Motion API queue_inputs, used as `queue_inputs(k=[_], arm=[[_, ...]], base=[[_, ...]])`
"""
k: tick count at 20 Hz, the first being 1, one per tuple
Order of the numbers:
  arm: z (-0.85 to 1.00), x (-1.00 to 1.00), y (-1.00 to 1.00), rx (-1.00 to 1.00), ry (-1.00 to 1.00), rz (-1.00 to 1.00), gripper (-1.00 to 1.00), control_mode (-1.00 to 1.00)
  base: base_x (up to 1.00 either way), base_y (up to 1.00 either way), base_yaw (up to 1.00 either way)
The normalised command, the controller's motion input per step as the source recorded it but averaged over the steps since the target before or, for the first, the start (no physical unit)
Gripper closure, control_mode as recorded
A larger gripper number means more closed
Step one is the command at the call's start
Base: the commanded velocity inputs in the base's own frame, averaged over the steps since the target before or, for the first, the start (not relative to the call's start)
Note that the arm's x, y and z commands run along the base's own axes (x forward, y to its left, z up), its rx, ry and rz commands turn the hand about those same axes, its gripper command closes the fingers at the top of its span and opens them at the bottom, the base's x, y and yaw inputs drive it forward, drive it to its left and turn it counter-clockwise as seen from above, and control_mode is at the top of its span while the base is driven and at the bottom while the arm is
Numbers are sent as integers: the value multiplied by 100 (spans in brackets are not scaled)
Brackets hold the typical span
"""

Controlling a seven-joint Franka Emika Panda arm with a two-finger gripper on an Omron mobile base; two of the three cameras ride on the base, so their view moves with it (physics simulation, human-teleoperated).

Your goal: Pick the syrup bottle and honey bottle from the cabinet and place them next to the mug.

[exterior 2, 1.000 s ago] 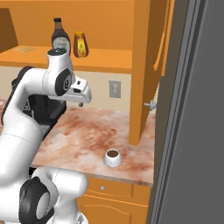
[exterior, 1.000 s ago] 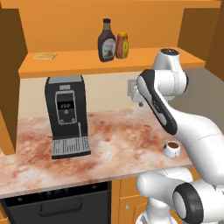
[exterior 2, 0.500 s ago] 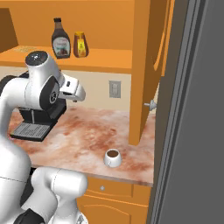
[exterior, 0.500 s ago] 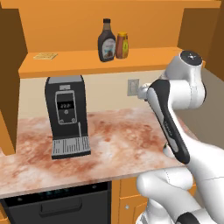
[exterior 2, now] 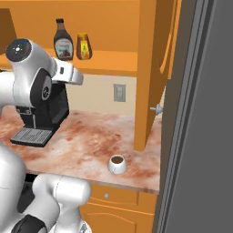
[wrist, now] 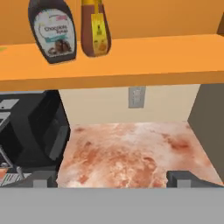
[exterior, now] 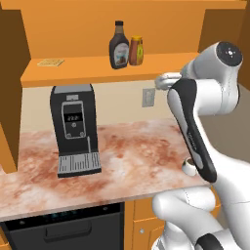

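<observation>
Brown syrup bottle [wrist: 52, 30] sits close beside the honey bottle [wrist: 95, 28], so I'd bring the wide-open, empty gripper [wrist: 111, 178] in from its free side.

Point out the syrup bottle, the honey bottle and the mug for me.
syrup bottle [exterior: 118, 52], left base view, on its white label.
honey bottle [exterior: 136, 51], left base view, on its amber body.
mug [exterior 2: 117, 164], right base view, on its white side wall.
</observation>
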Motion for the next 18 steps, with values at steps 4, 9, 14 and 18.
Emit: queue_inputs(k=[4, 9, 14, 18], arm=[[77, 8, 24, 0, -19, 0, -100, -100], [63, 8, 37, 0, -16, 0, -100, -100], [20, 19, 43, 1, -15, 1, -100, -100], [2, 28, 45, 0, -2, 8, -100, -100]], base=[[0, 0, 0], [0, 0, 0], [0, 0, 0], [0, 0, 0]])
